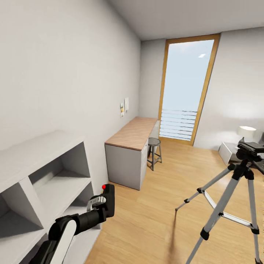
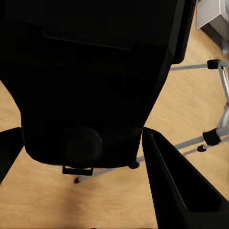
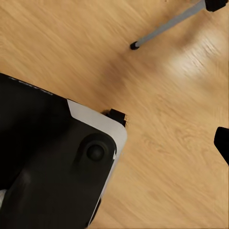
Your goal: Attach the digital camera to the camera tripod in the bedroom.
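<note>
Your left gripper (image 1: 104,205) is pinching the digital camera (image 1: 109,200), holding it upright beside the white shelves (image 1: 44,183), long axis vertical, red button (image 1: 103,187) topmost. The camera tripod (image 1: 234,198) is standing well apart on the wood floor (image 1: 154,220). Right gripper state: open and empty. No writing is legible.

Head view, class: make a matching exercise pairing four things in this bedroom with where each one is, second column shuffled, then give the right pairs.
Things:
1. digital camera
2. camera tripod
3. stool
4. white lamp

Places:
A. standing on the wood floor at the right
B. beside the wooden-topped desk
C. held in the left gripper
D. behind the tripod's head, far right

Pairs: 1-C, 2-A, 3-B, 4-D
</note>
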`<state>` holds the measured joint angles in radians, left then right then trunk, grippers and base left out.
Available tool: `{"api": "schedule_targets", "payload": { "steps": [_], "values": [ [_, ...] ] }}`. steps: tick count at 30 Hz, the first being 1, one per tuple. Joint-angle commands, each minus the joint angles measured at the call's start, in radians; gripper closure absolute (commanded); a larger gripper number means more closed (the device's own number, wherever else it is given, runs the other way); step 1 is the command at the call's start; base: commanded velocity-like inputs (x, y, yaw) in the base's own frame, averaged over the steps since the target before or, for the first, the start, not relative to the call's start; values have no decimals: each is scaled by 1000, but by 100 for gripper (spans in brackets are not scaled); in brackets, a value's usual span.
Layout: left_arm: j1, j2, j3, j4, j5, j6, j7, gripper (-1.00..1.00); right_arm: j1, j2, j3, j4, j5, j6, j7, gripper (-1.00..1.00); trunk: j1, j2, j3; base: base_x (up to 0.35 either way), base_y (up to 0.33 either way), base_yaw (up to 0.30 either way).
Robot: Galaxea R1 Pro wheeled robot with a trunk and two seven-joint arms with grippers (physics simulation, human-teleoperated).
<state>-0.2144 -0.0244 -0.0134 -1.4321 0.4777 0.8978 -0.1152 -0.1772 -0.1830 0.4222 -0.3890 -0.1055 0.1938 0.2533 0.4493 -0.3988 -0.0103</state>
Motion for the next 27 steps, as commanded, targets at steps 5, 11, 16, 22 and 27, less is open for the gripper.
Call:
{"api": "schedule_targets", "payload": {
  "steps": [5,11,16,22,27],
  "values": [
    [0,-1,1,-1,-7,4,-9,100,-1,-1,5,1,-10,7,0,-100,1,-1,2,151,262,-272],
    [0,0,0,-1,-8,3,-9,100,-1,-1,3,2,-11,7,3,-100,1,-1,6,212,231,-272],
    [0,0,0,-1,-8,3,-9,100,-1,-1,3,2,-12,7,4,-100,1,-1,9,248,204,-272],
    [0,0,0,-1,-8,3,-9,100,-1,-1,3,2,-12,7,4,-100,1,-1,12,255,197,-272],
    [0,0,0,-1,-8,3,-9,100,0,-1,3,2,-13,7,4,-100,1,-1,15,257,195,-272]
  ]
}}
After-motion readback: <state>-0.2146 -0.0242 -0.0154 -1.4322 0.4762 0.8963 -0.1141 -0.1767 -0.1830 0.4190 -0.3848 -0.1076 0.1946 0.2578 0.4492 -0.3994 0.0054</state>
